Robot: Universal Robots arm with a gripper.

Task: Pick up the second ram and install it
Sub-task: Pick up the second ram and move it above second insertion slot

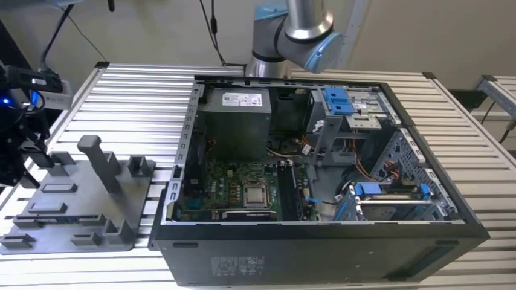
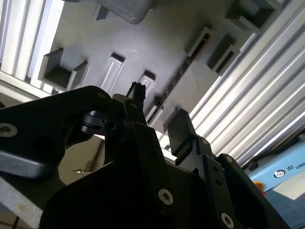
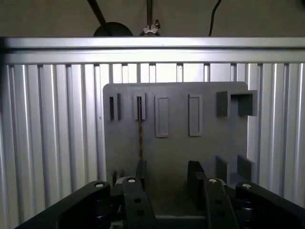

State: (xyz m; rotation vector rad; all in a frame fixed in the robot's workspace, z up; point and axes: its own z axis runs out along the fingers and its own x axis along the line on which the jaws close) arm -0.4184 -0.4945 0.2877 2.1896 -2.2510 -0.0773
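Wide-gapped pincer [image 3: 167, 168] above grey tray [image 3: 176, 152]; second ram [image 3: 140, 133] edge-up in slot.

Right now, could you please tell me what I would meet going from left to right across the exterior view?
The grey fixture tray, the processor inside the open case, then the nearer blue drive-bay clip.

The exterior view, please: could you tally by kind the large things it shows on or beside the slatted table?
Open computer case: 1
Grey fixture tray: 1
Robot arm: 2
Total: 4
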